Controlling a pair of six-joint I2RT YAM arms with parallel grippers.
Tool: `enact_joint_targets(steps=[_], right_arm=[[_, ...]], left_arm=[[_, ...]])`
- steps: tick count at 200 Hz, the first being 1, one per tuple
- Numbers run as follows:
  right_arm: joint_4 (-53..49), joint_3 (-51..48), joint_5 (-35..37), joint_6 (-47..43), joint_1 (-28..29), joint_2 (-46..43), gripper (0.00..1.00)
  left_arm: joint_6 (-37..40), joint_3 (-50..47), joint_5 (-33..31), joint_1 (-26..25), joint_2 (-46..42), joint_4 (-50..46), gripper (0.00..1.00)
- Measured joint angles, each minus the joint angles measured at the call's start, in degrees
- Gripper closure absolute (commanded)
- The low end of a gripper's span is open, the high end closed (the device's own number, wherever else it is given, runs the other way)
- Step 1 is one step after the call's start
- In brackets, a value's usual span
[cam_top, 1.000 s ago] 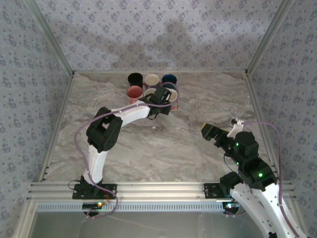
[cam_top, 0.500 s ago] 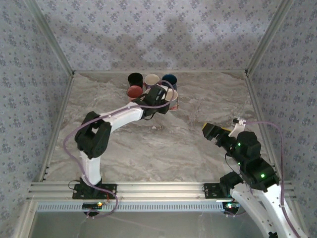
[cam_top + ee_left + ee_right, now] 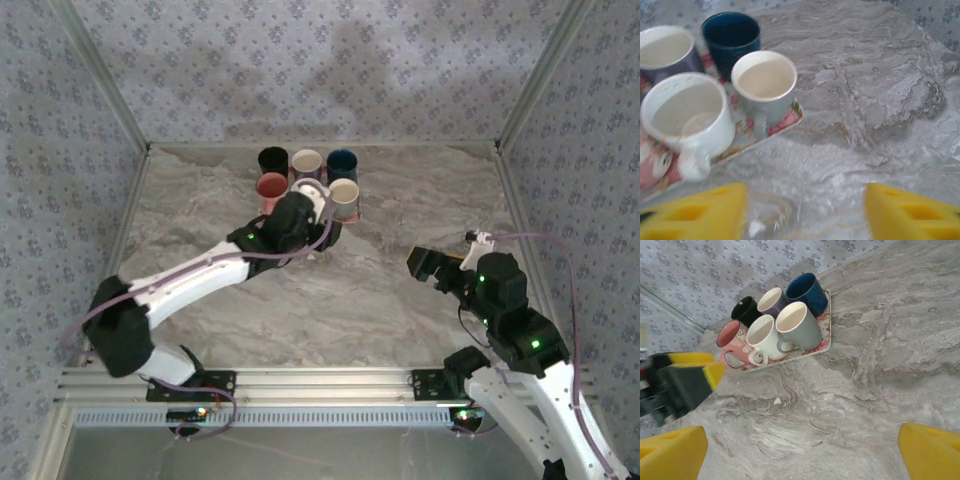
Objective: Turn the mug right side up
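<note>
Left arm is bent at the elbow and raised, reaching in from the near-left corner. Left gripper [image 3: 802, 215]: jaws apart, nothing between them, over bare bench [image 3: 400, 220] just on the near side of the tray [image 3: 785, 120].

Target is the white mug [image 3: 762, 335]. It stands upright, mouth up, glossy white outside, pale inside, empty. Its handle points to the near side, toward the left gripper, and is clear of the fingers in the left wrist view. It sits on the tray, front row, middle slot.

Tray: flat, floral print with pink roses, at the far middle of the bench. Six mugs on it in two rows of three, packed close, all mouth up. No contents visible in any.
- left column: black mug [image 3: 745, 310] at the back, pink mug [image 3: 732, 337] in front with its handle to the near side
- middle column: lilac mug [image 3: 774, 301] with a white inside at the back, white mug in front
- right column: dark blue mug [image 3: 809, 290] at the back, grey mug [image 3: 797, 325] with a cream inside in front, by the tray's near-right corner

Right gripper [image 3: 801, 452]: jaws wide apart, empty, held above the bench on the right, well apart from the tray and pointed toward the mugs.
</note>
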Motion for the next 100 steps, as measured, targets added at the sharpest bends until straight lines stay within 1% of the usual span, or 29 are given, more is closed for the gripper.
enact_joint_targets(steps=[8, 12, 16, 38, 50, 53, 62, 63, 65, 70, 79, 84, 92, 100], right_arm=[[-1.0, 1.2, 0.5, -0.6, 0.0, 1.0, 0.0], [-1.4, 1.8, 0.7, -0.8, 0.0, 1.6, 0.0], [-1.8, 2.3, 1.0, -1.0, 0.0, 2.0, 0.0], [-3.8, 5.2, 3.5, -1.9, 0.0, 5.4, 0.0], [-5.0, 7.1, 5.8, -2.1, -0.1, 7.9, 0.0], [-5.1, 7.4, 6.4, -2.1, -0.1, 8.5, 0.0], [-5.6, 8.4, 8.4, -2.4, -0.1, 10.4, 0.0], [-5.7, 8.6, 9.0, -2.5, -0.1, 10.8, 0.0], [-5.8, 8.7, 9.3, -2.5, -0.1, 11.0, 0.0], [-5.8, 9.1, 10.4, -2.7, -0.1, 12.0, 0.0], [-5.7, 9.4, 12.2, -3.2, -0.1, 13.3, 0.0], [-5.0, 9.2, 12.8, -4.3, -0.2, 13.8, 0.0], [-3.8, 8.7, 13.4, -6.0, -0.3, 14.2, 0.0], [-0.6, 7.0, 13.9, -8.7, -0.3, 14.3, 0.0]], left_arm=[[0.2, -1.0, 0.4, 0.7, -2.6, -1.2, 0.11], [0.7, -1.4, 0.8, 1.4, -4.7, -2.0, 0.03], [0.5, -1.6, 1.0, 1.8, -5.6, -2.2, 0.01], [0.7, -2.9, 3.0, 7.2, -12.2, -3.1, 0.01], [0.1, -4.7, 5.1, 12.2, -15.4, -3.6, 0.0], [-0.2, -5.3, 5.4, 14.0, -16.5, -4.0, 0.01], [-0.9, -6.3, 5.5, 17.4, -18.2, -4.8, 0.01], [-1.2, -6.6, 5.5, 18.5, -18.7, -5.0, 0.01], [-1.2, -6.6, 5.5, 18.5, -18.7, -5.0, 0.0], [-1.7, -7.3, 4.8, 20.9, -19.8, -5.6, 0.01], [-2.5, -8.3, 3.4, 23.3, -21.2, -6.1, 0.0], [-3.3, -9.1, 1.4, 25.1, -22.4, -6.6, 0.0], [-4.2, -9.8, -0.8, 26.7, -23.4, -7.3, 0.01], [-5.0, -10.8, -4.5, 29.0, -24.6, -7.5, 0.0]])
